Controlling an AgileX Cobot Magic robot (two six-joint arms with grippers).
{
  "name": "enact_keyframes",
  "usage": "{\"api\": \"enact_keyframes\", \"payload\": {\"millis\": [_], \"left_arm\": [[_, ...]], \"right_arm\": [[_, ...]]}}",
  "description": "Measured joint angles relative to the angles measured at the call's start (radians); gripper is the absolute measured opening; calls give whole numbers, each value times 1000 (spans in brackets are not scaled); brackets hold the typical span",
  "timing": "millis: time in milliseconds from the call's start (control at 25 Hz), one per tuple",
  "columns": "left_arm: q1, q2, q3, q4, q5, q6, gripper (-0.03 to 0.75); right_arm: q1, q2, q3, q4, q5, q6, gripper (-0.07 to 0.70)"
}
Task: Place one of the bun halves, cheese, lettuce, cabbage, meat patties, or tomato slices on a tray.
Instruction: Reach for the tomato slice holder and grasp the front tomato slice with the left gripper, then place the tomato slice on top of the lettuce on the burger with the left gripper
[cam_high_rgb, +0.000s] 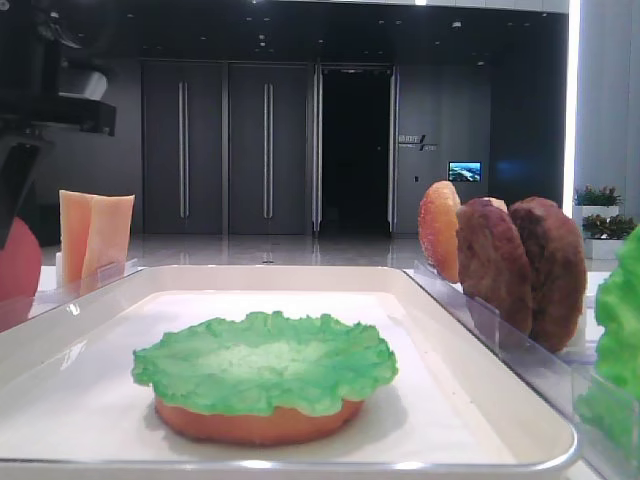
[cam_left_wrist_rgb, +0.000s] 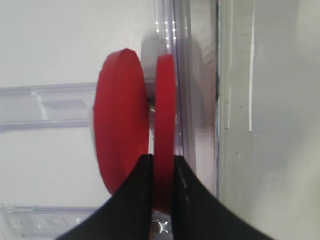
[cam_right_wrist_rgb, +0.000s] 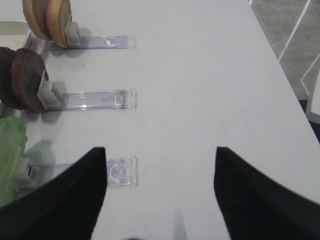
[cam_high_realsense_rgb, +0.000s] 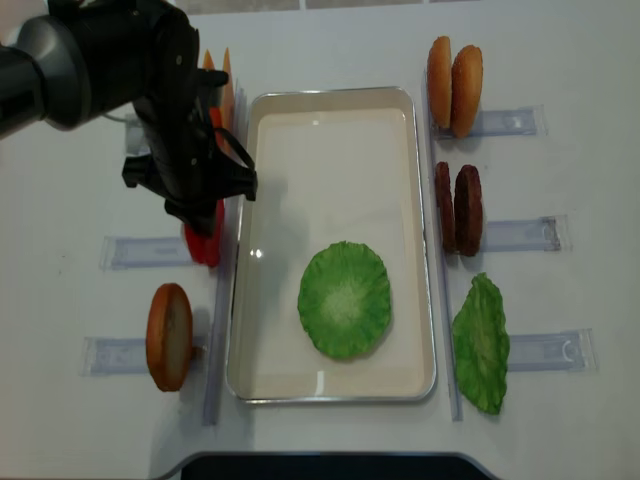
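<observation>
Low front camera: the white tray (cam_high_rgb: 480, 400) has a lettuce (cam_high_rgb: 265, 363) leaf lying on a bun half (cam_high_rgb: 255, 420) near the middle. Meat patties (cam_high_rgb: 520, 265) stand on edge in a clear rack (cam_high_rgb: 500, 330) on the right, cheese (cam_high_rgb: 95, 235) slices stand on the left.

Right wrist cam: the right gripper (cam_right_wrist_rgb: 160, 192) hangs over bare table, fingers wide apart with nothing between them. More racks with buns and patties sit at the left edge.

Left wrist cam: two tomato slices (cam_left_wrist_rgb: 122, 120) stand upright in their rack, and the left gripper (cam_left_wrist_rgb: 162, 175) is pinched tight on the right-hand one, the slice nearer the tray.

Overhead: the left arm (cam_high_realsense_rgb: 150, 90) sits over the tomato rack just left of the tray; a spare lettuce leaf (cam_high_realsense_rgb: 482, 343) lies to the right.
</observation>
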Motion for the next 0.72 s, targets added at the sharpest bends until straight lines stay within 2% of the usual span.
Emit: {"api": "enact_keyframes", "payload": {"millis": [720], "left_arm": [[0,-61,-29,-20,29,0,57]], "right_arm": [[0,0,0,0,0,0,470]]}}
